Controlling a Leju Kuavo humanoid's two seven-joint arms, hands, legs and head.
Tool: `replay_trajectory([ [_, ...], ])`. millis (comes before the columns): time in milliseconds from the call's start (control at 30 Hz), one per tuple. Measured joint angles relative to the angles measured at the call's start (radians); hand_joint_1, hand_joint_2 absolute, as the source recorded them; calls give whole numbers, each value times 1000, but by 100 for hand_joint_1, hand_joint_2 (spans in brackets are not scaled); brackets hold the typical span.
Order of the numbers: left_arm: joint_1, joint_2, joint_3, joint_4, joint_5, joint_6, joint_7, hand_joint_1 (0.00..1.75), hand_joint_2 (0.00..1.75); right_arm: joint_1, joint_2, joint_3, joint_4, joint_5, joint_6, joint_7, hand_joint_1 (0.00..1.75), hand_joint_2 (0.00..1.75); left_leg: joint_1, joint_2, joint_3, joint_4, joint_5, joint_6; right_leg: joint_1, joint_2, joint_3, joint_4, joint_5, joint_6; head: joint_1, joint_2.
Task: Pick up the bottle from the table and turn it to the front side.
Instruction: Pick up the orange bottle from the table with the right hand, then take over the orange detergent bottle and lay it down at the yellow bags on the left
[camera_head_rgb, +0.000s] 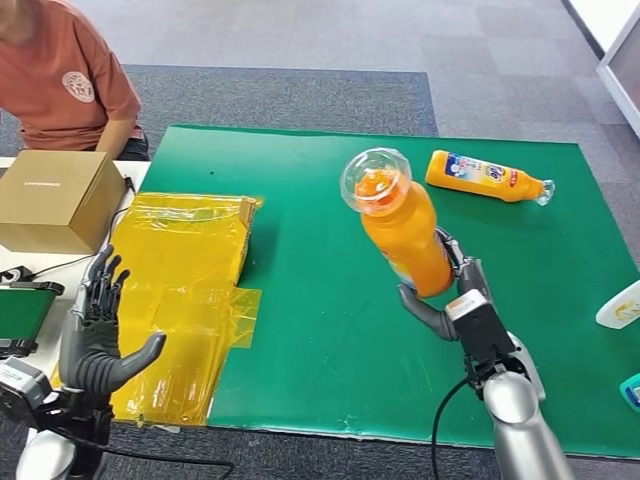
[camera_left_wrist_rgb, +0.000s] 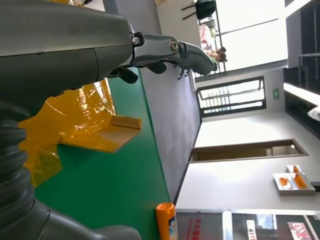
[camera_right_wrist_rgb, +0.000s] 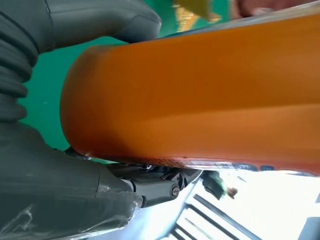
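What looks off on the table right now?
A second orange bottle lies on its side on the green mat, and the yellow plastic sheet is crumpled. The held bottle tilts in the right hand, as expected.

Even, bright indoor light fills the head view, with soft shadows beside the yellow bag (camera_head_rgb: 189, 290). Windows at upper right of the left wrist view blow out white. The right wrist view's bottle (camera_right_wrist_rgb: 203, 95) is close and blurred.

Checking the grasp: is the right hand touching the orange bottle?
Touching. Head view shows the right hand wrapped around the lifted orange bottle.
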Motion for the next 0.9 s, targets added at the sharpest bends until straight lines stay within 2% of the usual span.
replay_trajectory([
  [167,-34,-14,-14,-25,24,3,21,0,175,62,45,37,-128,-23,-54,-41,175,175,0,0,0,0,0,0,0,0,0,0,0,0,0,0],
  [333,-77,-16,-76,-25,61,-35,49,0,175,82,67,113,-157,19,-92,-56,175,175,0,0,1,0,1,0,0,0,0,0,1,0,0,0],
  [700,-219,27,-288,10,145,-180,150,0,175,58,98,255,-37,104,-140,-59,175,175,0,0,0,0,1,0,0,0,0,0,1,0,0,0],
  [900,-293,55,-376,52,165,-207,183,0,175,25,114,291,39,117,-146,-53,175,175,0,0,0,0,1,-1,0,0,0,0,1,0,0,0],
])
